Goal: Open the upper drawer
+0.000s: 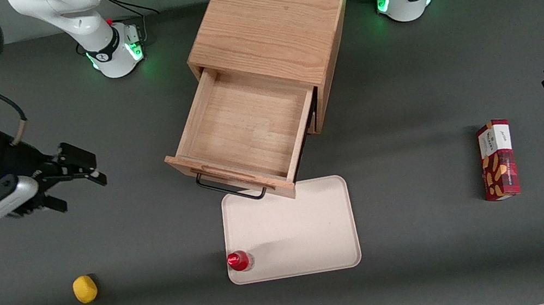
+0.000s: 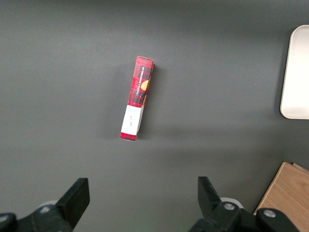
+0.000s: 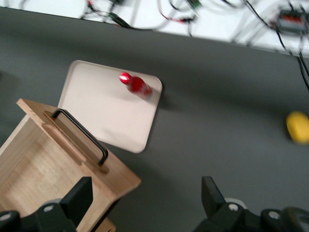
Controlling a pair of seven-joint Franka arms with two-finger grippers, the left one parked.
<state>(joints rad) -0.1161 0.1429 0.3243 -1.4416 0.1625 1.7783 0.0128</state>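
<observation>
We see the upper drawer (image 1: 247,134) pulled out w/ its front over the tray (image 1: 313,234) edge. Our gripper (image 1: 75,182), fingers apart, hangs beside the drawer toward the working arm's end, bare table btwn. Red bottle (image 1: 239,260) stands on the tray corner nearer the front camera than the drawer.

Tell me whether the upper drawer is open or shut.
Open: the upper drawer juts out, its empty inside showing. The gripper hangs open, apart from it.

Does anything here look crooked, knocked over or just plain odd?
Nothing is spilled or broken. The cabinet sits at an angle to the table edges, and its upper drawer is pulled out, its front overhanging a corner of the tray. The gripper hangs open, apart from the drawer, toward the working arm's end.
</observation>
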